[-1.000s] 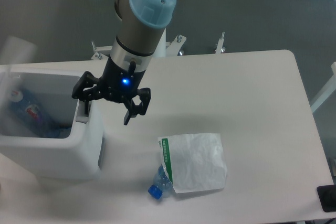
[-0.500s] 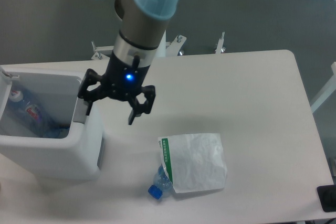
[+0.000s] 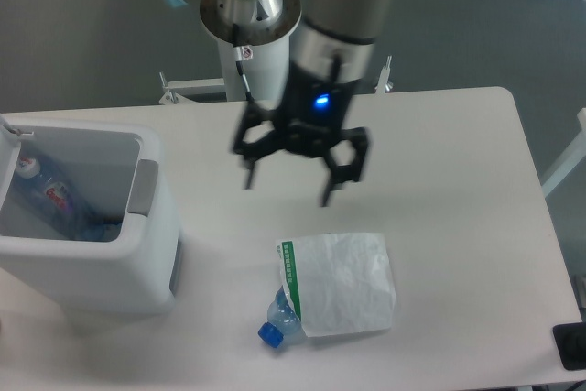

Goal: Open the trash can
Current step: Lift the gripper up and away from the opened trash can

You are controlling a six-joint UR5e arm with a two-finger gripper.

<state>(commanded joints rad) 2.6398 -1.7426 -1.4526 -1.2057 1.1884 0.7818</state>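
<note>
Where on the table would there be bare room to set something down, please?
The widest bare patch lies on the right, between the white plastic bag and the table edge. Another runs along the back edge, behind the open gripper. It is crowded at front centre, where a bottle lies by the bag, and at left, around the trash can.

A white table [image 3: 439, 153] stands on grey floor [image 3: 82, 34].

Quick count: one trash can [image 3: 110, 267] at the table's [image 3: 458, 171] left edge, one white bag [image 3: 343, 283] near the front edge, one bottle [image 3: 275, 322] poking from under it, one gripper [image 3: 288, 191].
</note>
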